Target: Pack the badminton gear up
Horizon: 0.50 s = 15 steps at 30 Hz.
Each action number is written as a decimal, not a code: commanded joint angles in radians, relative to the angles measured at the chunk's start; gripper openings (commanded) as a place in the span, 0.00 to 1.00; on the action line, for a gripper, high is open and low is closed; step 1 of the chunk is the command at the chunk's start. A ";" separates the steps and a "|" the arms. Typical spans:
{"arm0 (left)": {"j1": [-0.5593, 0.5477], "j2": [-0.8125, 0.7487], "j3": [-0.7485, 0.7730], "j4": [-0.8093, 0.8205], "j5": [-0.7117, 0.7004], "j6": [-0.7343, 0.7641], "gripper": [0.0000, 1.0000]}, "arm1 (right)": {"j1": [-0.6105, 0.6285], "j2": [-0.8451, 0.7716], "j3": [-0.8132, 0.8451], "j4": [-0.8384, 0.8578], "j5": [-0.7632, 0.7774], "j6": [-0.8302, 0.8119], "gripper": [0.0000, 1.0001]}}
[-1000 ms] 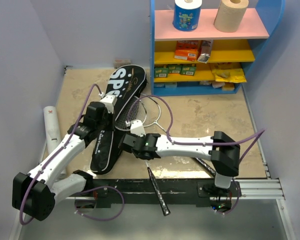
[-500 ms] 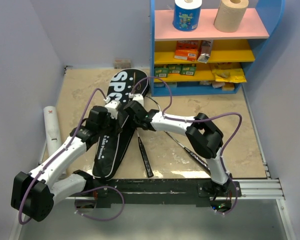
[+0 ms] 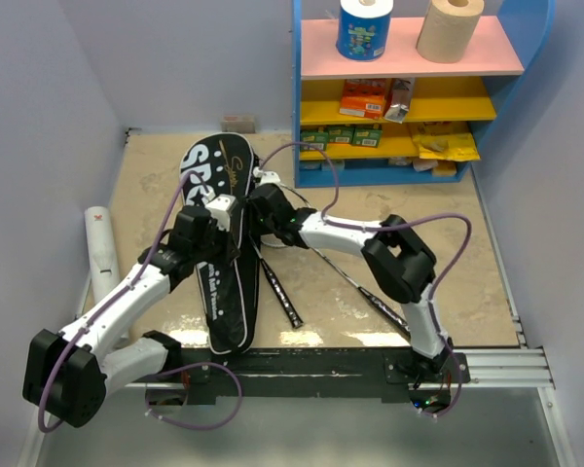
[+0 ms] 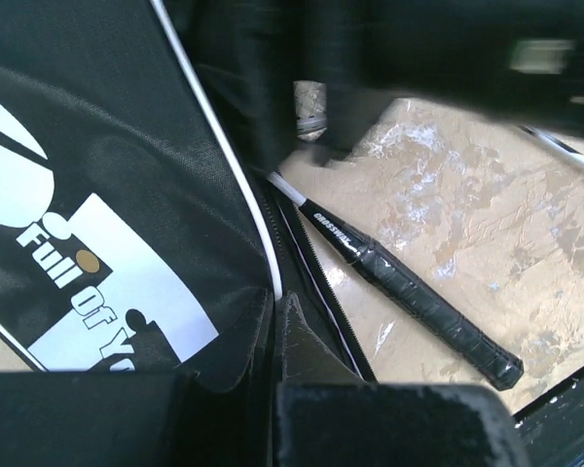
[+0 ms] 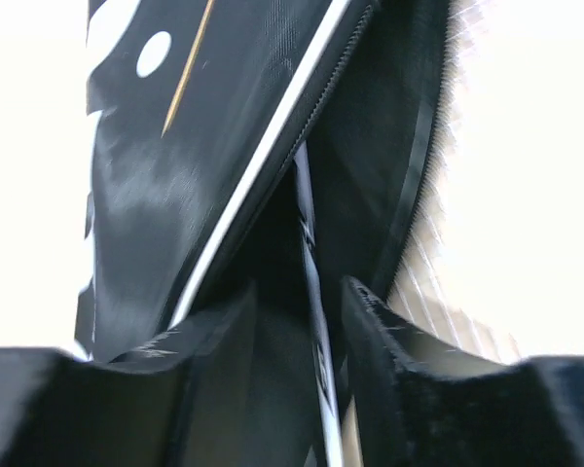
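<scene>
The black cover [image 3: 224, 302] lettered in white lies lengthways at left centre. My left gripper [image 3: 229, 216] is shut on its open edge, seen in the left wrist view [image 4: 273, 302] next to the cover's lettering [image 4: 88, 282]. My right gripper [image 3: 261, 206] is at the cover's mouth, its jaws apart, with a racket's shaft [image 5: 316, 389] between them, leading into the cover [image 5: 175, 146]. That racket's black handle [image 3: 282, 297] [image 4: 428, 311] sticks out. A second racket's handle [image 3: 384, 309] lies to the right. The white tube [image 3: 102, 251] lies far left. No shuttlecocks show.
A blue shelf unit [image 3: 302, 117] stands at the back right with two paper rolls [image 3: 450, 27] on top and orange and yellow packets [image 3: 365, 97] below. Walls close in left and right. A black rail [image 3: 302, 365] runs along the near edge.
The right gripper carried the racket from the near edge up to the cover's mouth and slid its head in. The left gripper swung the cover's lower end rightwards, so it lies straighter.
</scene>
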 commanded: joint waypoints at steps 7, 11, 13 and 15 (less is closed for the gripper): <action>-0.003 0.021 0.011 0.023 0.014 -0.008 0.00 | 0.003 -0.468 -0.340 -0.135 0.014 -0.082 0.54; -0.003 0.015 0.008 0.023 0.005 -0.009 0.00 | 0.005 -0.619 -0.506 -0.181 -0.086 -0.076 0.54; -0.003 0.013 0.009 0.018 -0.001 -0.009 0.00 | 0.008 -0.705 -0.618 -0.172 -0.168 -0.056 0.54; -0.003 0.010 0.009 0.018 -0.001 -0.011 0.00 | 0.016 -0.761 -0.722 -0.140 -0.208 -0.027 0.54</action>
